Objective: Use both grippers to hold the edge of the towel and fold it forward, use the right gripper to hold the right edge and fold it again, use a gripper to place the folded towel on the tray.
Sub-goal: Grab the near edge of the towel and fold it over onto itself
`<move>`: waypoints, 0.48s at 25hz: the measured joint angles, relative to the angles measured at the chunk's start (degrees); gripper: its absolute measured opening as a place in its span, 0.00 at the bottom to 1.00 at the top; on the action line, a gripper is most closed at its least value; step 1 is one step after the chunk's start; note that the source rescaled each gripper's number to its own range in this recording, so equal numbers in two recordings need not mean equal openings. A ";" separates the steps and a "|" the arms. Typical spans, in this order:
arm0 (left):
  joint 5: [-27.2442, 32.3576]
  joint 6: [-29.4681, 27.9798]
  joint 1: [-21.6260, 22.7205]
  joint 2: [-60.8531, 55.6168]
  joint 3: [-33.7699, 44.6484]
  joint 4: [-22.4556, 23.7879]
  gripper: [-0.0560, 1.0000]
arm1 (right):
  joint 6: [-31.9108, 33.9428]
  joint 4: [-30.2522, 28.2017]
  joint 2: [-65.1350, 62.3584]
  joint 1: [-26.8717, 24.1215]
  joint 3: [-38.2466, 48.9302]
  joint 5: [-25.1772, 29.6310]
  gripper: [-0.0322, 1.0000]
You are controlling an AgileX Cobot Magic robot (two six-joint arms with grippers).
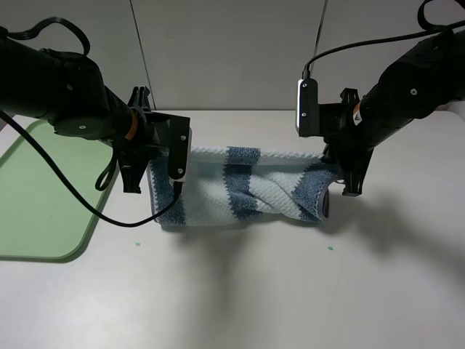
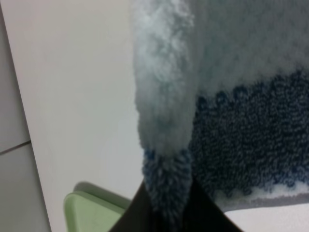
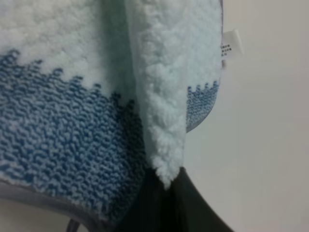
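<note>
The striped dusty-blue and white towel (image 1: 247, 185) lies at the middle of the table, half rolled over on itself, with its two ends lifted. My left gripper (image 1: 155, 187) is shut on the towel's left end. In the left wrist view the dark fingers (image 2: 203, 215) pinch a raised fold of the towel (image 2: 251, 145). My right gripper (image 1: 341, 185) is shut on the right end. In the right wrist view its fingers (image 3: 198, 208) pinch a white fold of the towel (image 3: 63, 121), with the small tag (image 3: 231, 43) at the side hem. The light-green tray (image 1: 36, 196) lies at the far left.
A corner of the tray (image 2: 89, 210) shows in the left wrist view, close beside the left gripper. A grey panel wall (image 1: 232, 51) stands behind the table. Black cables hang from both arms, and one loops over the tray's edge (image 1: 94, 207).
</note>
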 joint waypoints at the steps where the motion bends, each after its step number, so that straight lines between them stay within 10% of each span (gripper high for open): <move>1: 0.11 0.00 0.05 0.00 0.00 0.00 0.05 | 0.00 0.00 0.00 0.00 0.00 -0.39 0.03; 6: 0.19 0.00 0.11 0.00 0.00 0.00 0.05 | 0.00 0.00 0.00 0.00 0.00 -0.65 0.07; 12: 5.52 0.00 1.01 0.00 0.18 0.59 0.05 | 3.64 -0.58 0.00 -1.05 0.05 2.63 0.85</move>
